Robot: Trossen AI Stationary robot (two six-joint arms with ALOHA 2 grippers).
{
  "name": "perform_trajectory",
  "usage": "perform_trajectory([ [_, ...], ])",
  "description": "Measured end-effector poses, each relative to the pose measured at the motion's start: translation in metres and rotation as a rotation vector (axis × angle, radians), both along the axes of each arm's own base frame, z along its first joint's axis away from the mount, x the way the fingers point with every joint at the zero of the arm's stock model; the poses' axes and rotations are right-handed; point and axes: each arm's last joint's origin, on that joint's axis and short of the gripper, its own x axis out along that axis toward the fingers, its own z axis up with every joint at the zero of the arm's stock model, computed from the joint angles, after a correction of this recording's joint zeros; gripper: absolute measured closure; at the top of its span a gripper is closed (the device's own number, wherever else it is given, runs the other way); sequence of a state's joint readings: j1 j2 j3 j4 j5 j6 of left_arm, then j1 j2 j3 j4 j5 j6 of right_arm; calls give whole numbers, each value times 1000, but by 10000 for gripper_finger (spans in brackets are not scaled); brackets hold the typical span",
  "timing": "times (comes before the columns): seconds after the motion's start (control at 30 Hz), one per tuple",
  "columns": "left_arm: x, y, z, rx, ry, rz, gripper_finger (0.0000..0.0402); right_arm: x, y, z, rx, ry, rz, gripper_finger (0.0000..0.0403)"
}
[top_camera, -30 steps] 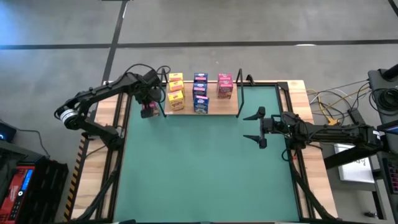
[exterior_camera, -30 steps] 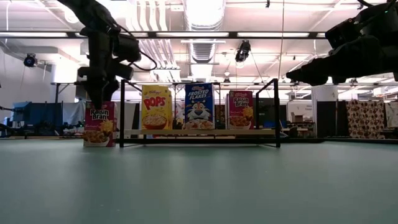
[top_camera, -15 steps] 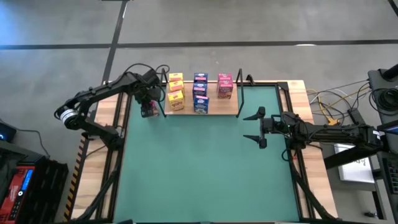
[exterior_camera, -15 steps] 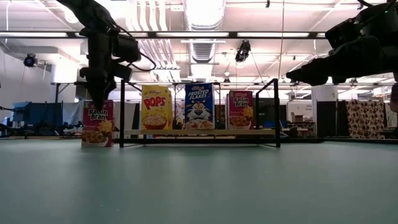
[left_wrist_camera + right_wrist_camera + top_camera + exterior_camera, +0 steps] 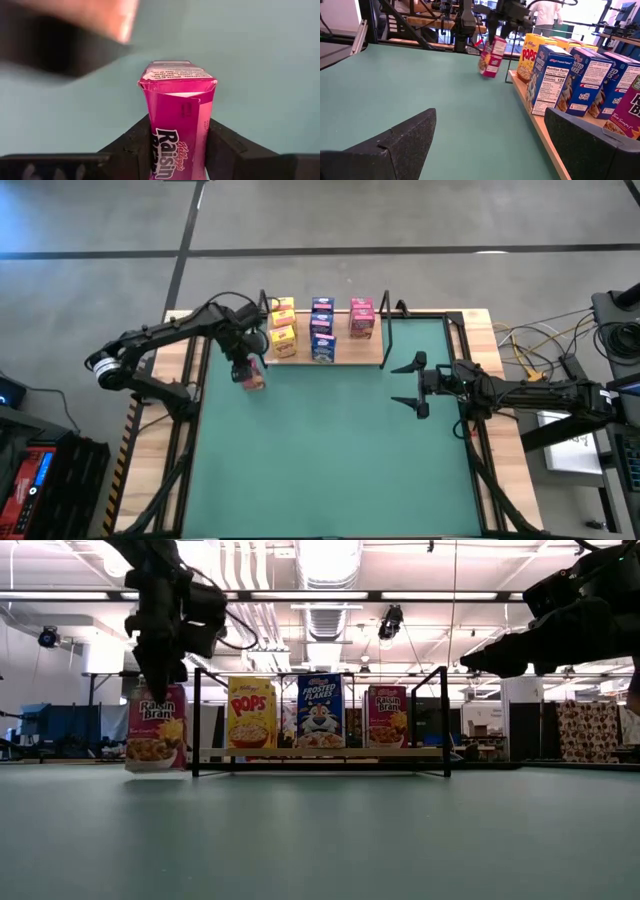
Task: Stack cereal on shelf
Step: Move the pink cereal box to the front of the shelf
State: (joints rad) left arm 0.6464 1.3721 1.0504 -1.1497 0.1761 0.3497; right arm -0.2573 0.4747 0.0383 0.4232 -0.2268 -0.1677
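Note:
A pink Raisin Bran cereal box point(image 5: 251, 376) hangs just above the green mat, off the shelf's left near corner, with my left gripper point(image 5: 244, 358) shut on it. In the low view the box point(image 5: 155, 728) is nearly upright under the gripper point(image 5: 160, 678). The shelf point(image 5: 352, 352) is a wood board with black wire ends. On it stand three yellow boxes point(image 5: 283, 324), three blue boxes point(image 5: 322, 328) and two pink ones point(image 5: 362, 318). My right gripper point(image 5: 410, 383) waits open over the mat to the right of the shelf. My left gripper pinches the pink box's upper end point(image 5: 176, 150) between its two fingers point(image 5: 137, 145), one on each of two opposite faces. The fingers come from above, pointing down. The box hangs below them, slightly tilted, its bottom flap point(image 5: 177, 70) clear of the mat.
Black rails point(image 5: 190, 430) frame the green mat point(image 5: 330, 450), which lies open in front of the shelf. Cables point(image 5: 540, 345) and equipment lie beyond the table's right edge. A person point(image 5: 545, 12) stands in the room behind.
My left gripper has taken hold of the pink box, which stood on the mat left of the shelf. It has lifted the box clear and carried it toward the table's near edge and a little right. The box now tilts slightly.

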Motion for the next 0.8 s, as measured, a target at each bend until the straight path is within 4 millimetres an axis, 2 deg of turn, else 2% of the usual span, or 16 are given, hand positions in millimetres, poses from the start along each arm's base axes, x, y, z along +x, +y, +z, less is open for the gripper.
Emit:
perform_trajectory([
  [0.23, 19, -31, 2, -37, -1, 46, 292, 0, 0, 0, 0, 0, 0, 41],
  [0.47, 44, -58, 4, 15, -124, -93, 292, 0, 0, 0, 0, 0, 0, 41],
  [0.63, 59, -68, 8, 74, -238, -214, 292, 0, 0, 0, 0, 0, 0, 41],
  [0.8, 59, -72, 8, 77, -219, -150, 293, 0, 0, 0, 0, 0, 0, 41],
])
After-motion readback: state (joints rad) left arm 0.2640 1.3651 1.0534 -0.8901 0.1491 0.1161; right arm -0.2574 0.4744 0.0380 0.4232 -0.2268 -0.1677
